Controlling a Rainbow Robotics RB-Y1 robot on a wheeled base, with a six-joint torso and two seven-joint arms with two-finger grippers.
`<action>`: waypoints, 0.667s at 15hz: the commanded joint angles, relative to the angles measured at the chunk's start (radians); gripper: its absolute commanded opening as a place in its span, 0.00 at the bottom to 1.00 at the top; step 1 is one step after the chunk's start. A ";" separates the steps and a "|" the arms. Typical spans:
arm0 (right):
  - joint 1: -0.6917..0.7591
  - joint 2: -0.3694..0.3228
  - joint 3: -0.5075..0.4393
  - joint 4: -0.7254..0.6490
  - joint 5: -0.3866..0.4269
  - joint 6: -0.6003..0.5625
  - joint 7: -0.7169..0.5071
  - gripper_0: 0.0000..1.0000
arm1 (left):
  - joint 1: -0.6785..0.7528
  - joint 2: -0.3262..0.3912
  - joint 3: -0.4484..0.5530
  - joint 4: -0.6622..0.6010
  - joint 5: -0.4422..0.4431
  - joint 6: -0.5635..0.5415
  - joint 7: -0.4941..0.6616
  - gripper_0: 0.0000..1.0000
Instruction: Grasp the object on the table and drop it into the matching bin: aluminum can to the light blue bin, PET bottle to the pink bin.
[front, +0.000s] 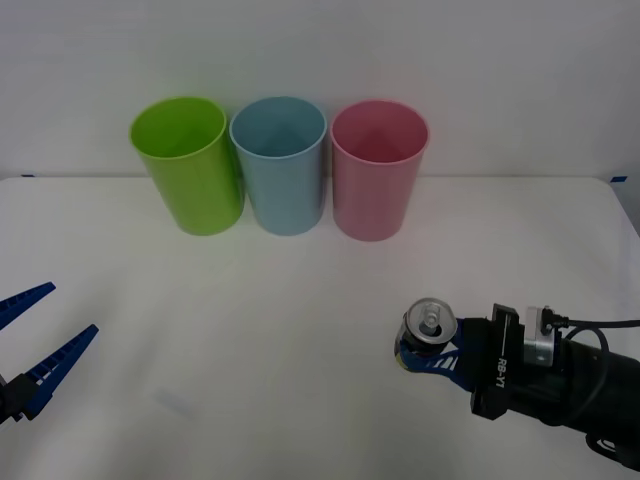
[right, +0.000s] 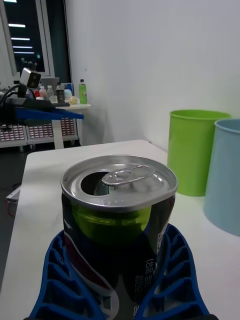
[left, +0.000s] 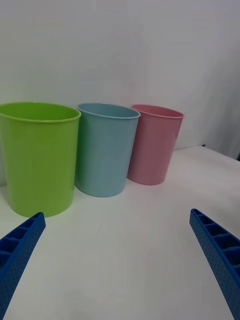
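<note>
**Can gripped at right front of counter, transport to light blue bin is next**

Right end effector (front: 428, 352) is closed around the aluminum can (front: 430, 325), ribbed blue fingers (right: 172, 280) pressed on both sides of the middle of the body. Can is at the front part of the counter (front: 300, 380), right of centre, well apart from the bins. Can't tell whether its base is on the surface or off it.

Orientation: can is upright, long axis vertical, silver top and pull tab (right: 127, 175) facing up. Mouth already open. Grip is around the middle of the body, so only the top of the can stands above the fingers.

Step in hand, as I read it: grasp done, carry not yet done; can't tell whether the lift has begun.

Next move calls for:
- lift, or more of it if already begun
- travel toward the back edge and leftward to the light blue bin (front: 280, 165), the middle one of three along the back edge
- lime green bin (front: 187, 165) on its left, pink bin (front: 378, 170) on its right, all just beside each other, so centre over the blue rim before release
- clear the rim height; bins are much taller than the can

Left end effector (front: 40, 345) idle at the front left corner of the counter, fingers spread wide, holding nothing.
</note>
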 joint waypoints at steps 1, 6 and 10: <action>-0.050 -0.023 -0.016 -0.038 -0.010 0.023 -0.037 0.00 | 0.000 0.000 0.000 0.000 0.000 0.000 0.000 1.00; -0.131 -0.116 -0.010 -0.135 -0.062 0.135 -0.187 0.00 | 0.000 0.000 0.000 0.000 0.000 0.000 0.000 1.00; -0.245 -0.122 0.000 -0.135 -0.055 0.198 -0.288 0.00 | 0.000 0.000 0.000 0.000 0.000 0.000 0.000 1.00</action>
